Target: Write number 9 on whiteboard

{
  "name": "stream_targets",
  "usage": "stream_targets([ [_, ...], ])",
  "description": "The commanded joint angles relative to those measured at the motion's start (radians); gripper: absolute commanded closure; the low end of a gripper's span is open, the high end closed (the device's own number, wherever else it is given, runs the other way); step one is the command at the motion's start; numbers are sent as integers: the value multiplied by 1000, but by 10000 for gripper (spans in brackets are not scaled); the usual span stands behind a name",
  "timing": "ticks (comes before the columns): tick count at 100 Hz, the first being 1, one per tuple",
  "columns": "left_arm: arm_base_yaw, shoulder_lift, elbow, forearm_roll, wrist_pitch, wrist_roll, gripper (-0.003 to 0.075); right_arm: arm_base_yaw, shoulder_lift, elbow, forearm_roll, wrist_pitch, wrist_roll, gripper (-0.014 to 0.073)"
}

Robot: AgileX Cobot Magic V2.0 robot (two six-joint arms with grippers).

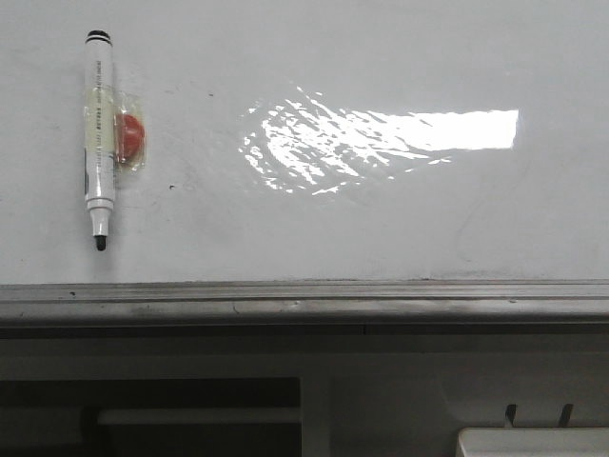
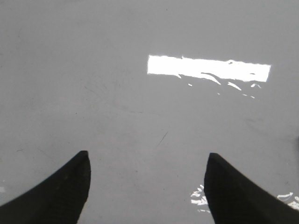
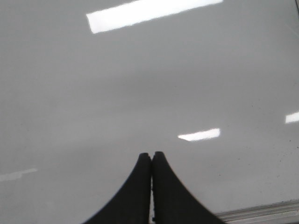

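The whiteboard (image 1: pixel 381 219) fills the front view, glossy white with faint smudges and a bright glare patch. No number 9 shows on it. A white marker (image 1: pixel 99 138) with a black cap end and black tip lies at the board's left, taped to a red round piece (image 1: pixel 129 133). Neither gripper shows in the front view. In the left wrist view my left gripper (image 2: pixel 147 161) is open and empty above bare board (image 2: pixel 117 93). In the right wrist view my right gripper (image 3: pixel 152 156) is shut on nothing over bare board (image 3: pixel 140 93).
A grey metal edge rail (image 1: pixel 304 300) runs along the board's near edge; it also shows in the right wrist view (image 3: pixel 266 212). Below it are dark grey cabinet panels (image 1: pixel 190 409) and a white box corner (image 1: pixel 533 443). A small dark speck (image 1: pixel 171 187) sits right of the marker.
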Motion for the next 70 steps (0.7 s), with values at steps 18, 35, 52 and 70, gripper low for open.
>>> stream_targets([
  [18, -141, 113, -33, -31, -209, -2, 248, -2, 15, -30, 3, -67, -1, 663],
  [35, -375, 191, -33, -52, -249, -10, 248, -2, 15, -30, 3, -67, -1, 663],
  [52, -591, 285, -33, -109, -253, -10, 248, -2, 15, -30, 3, -73, -1, 663],
  [70, -706, 414, -33, -136, -333, -10, 248, -2, 15, -30, 3, -79, -1, 663],
])
